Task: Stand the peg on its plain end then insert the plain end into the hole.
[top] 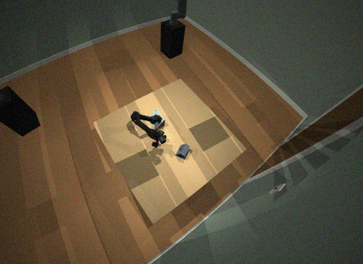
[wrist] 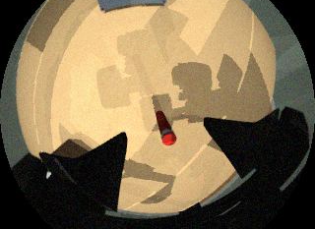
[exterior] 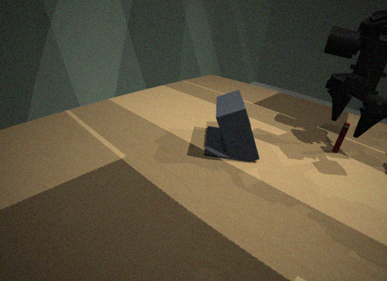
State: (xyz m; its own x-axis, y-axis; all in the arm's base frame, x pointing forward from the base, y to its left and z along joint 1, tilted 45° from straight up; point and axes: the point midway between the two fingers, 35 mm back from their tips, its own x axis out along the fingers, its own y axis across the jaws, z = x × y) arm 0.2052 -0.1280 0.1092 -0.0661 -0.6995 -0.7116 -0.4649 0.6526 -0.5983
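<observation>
- The gripper [top: 158, 142] [exterior: 344, 128] [wrist: 167, 129] is spread nearly as wide as it goes and has hold of nothing; its fingertips are above the peg, apart from it.
- The peg [exterior: 340, 137] [wrist: 164, 127], slim, dark red and seemingly rigid, stands on its plain end below the gripper. I judge it light and easily tipped, so a finger brushing it during descent could knock it over.
- Its pale band [exterior: 346, 125] [wrist: 167, 132] sits near the upper end. The best hold is probably the upper shaft, around or just under that band, leaving the plain end free to enter the hole; the sides look smooth, so a centred, firm squeeze should limit slip or twist.
- The table [top: 211, 164] [exterior: 124, 240] [wrist: 98, 52] supports its narrow foot.
- The sloped panel [top: 183, 150] [exterior: 239, 134] [wrist: 133, 0] stands well apart; a firm grip should help when tilting the peg to match it.
</observation>
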